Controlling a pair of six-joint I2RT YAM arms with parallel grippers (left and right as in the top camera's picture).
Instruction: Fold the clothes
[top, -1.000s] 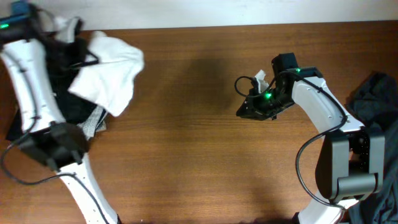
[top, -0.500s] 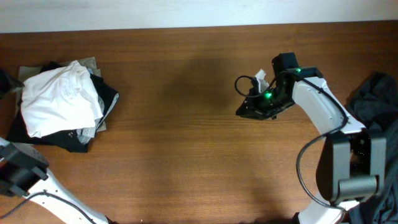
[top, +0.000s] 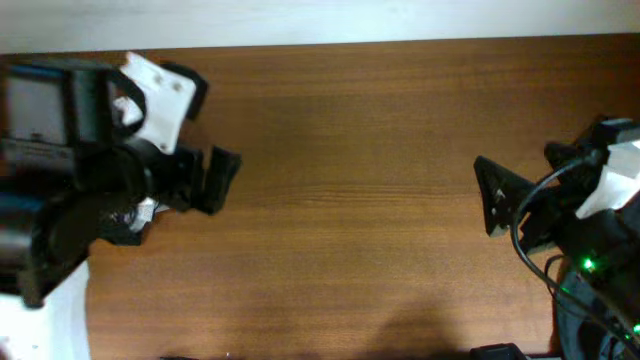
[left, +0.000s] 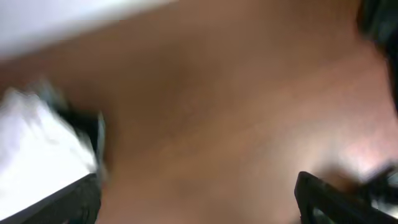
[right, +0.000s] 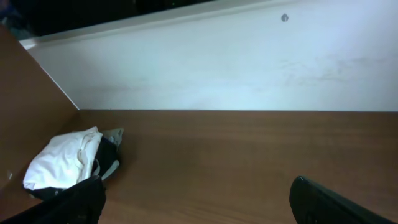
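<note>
The clothes lie in a pile at the table's far left: a white T-shirt (right: 62, 163) bunched on top of dark and grey garments (right: 111, 163). The left wrist view is blurred and shows the white T-shirt (left: 37, 140) at its left. In the overhead view my raised left arm covers the pile. My left gripper (top: 210, 135) (left: 198, 186) is open above bare wood, with nothing between its fingers. At the table's right edge my right gripper (top: 530, 178) (right: 198, 186) is also open and empty, far from the pile.
The wooden table (top: 350, 200) stretches between the two arms. A white wall (right: 249, 62) runs along its back edge. A dark blurred shape (left: 379, 25) sits at the top right of the left wrist view.
The white T-shirt, held aloft a second ago, now lies on the pile. The left arm has risen over the pile. The right arm has pulled back to the right edge and its gripper has opened.
</note>
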